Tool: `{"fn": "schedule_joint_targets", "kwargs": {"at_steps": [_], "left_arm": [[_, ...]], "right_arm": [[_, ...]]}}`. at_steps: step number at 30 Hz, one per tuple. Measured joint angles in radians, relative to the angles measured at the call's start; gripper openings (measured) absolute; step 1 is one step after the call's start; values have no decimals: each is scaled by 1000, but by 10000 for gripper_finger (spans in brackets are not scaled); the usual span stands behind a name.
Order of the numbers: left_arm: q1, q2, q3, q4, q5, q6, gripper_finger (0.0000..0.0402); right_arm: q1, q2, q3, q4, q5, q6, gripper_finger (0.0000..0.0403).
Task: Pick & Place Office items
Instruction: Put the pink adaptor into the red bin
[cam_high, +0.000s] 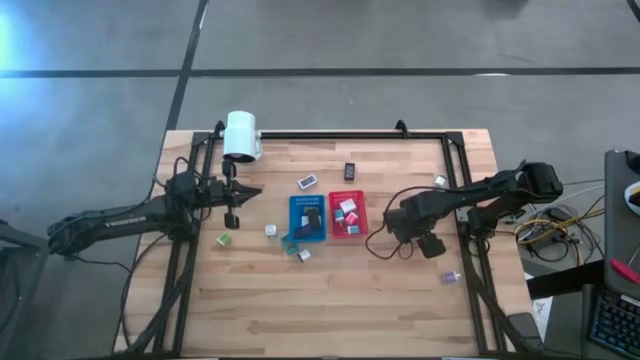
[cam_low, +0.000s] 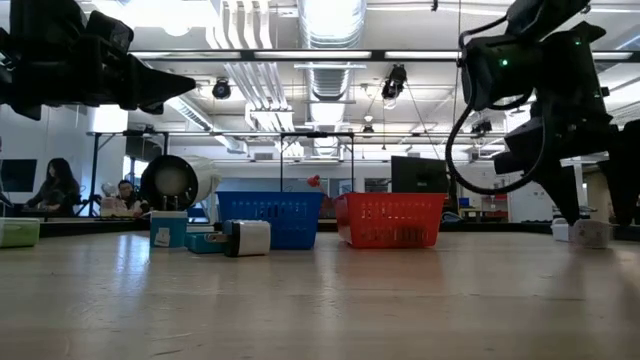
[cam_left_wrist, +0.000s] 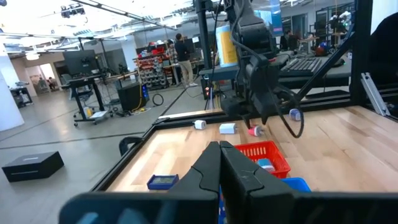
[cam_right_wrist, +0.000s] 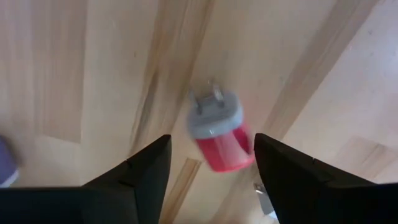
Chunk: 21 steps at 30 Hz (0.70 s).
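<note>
A pink-red item (cam_right_wrist: 219, 135) with a grey cap and two metal prongs lies on its side on the wooden table. My right gripper (cam_right_wrist: 211, 146) is open and points down over it, one finger on either side, apart from it. In the high view my right gripper (cam_high: 431, 244) is right of the red tray (cam_high: 347, 228). My left gripper (cam_high: 234, 207) is shut and empty, above the table's left part, left of the blue tray (cam_high: 308, 232). Other small items lie loose: a green one (cam_high: 226, 240), a white one (cam_high: 270, 230), a black one (cam_high: 350, 171).
A white mug lies on its side at the far left. More small items lie near the trays (cam_high: 303, 255), at the far right (cam_high: 440, 181) and near right (cam_high: 452, 276). A black frame (cam_high: 330, 134) edges the table. People sit in the room beyond.
</note>
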<state>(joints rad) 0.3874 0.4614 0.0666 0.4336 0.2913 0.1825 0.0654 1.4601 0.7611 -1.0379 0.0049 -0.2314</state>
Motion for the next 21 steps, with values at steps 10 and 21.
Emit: {"fn": "schedule_joint_targets", "kwargs": {"at_steps": [10, 21], "left_arm": [[0, 0, -2, 0, -2, 0, 5], [0, 0, -2, 0, -2, 0, 5]], "right_arm": [[0, 29, -13, 59, 1, 3, 188], [0, 146, -7, 48, -4, -2, 136]]}}
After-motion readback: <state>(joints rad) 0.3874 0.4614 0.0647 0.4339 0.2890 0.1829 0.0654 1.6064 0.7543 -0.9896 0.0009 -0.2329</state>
